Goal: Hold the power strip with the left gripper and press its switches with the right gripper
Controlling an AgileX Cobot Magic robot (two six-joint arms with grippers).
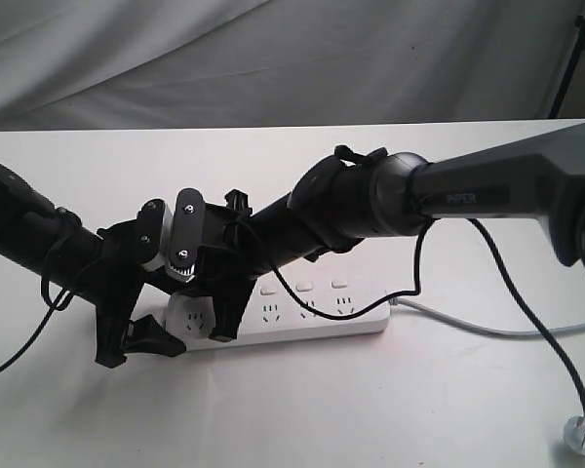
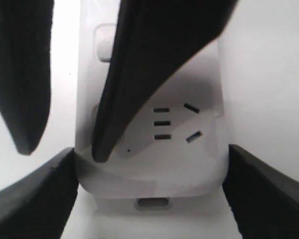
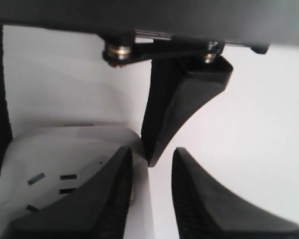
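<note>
White tabletop (image 1: 419, 409) bears the power strip (image 1: 312, 317), whose rounded end is clenched in the left gripper (image 2: 150, 162), while the rest of the bar runs off beyond the right gripper (image 2: 64, 152), whose jaws stand spread and hold nothing. One long right finger (image 2: 139, 74) lies over the end socket (image 2: 174, 124), its tip close to the row of switches (image 1: 305, 287), its twin hanging off the strip's side. A clean press likely calls for centring that tip on one button and pushing straight down, with the left clamp holding the bar flat.
</note>
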